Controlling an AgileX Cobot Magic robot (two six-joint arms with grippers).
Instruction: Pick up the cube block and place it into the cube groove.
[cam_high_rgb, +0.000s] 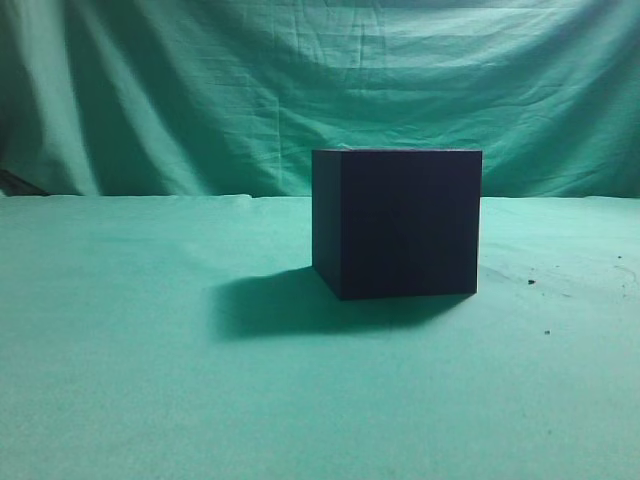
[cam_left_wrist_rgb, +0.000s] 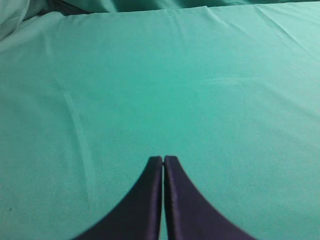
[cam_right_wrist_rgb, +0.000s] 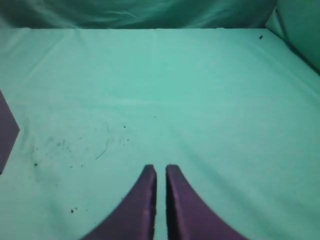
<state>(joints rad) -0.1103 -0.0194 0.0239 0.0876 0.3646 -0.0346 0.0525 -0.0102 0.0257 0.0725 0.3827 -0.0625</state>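
Note:
The large, very dark navy box with the cube groove stands on the green cloth right of centre in the exterior view. Its recess does not show from here. The small cube block is not in view in any frame. A dark purple corner enters the right wrist view at the left edge; I cannot tell which object it belongs to. My left gripper is shut and empty over bare cloth. My right gripper is shut but for a thin slit, empty, over the cloth. Neither gripper shows in the exterior view.
Green cloth covers the table and hangs as a backdrop behind it. Small dark specks lie on the cloth left of my right gripper. The box casts a shadow to its left.

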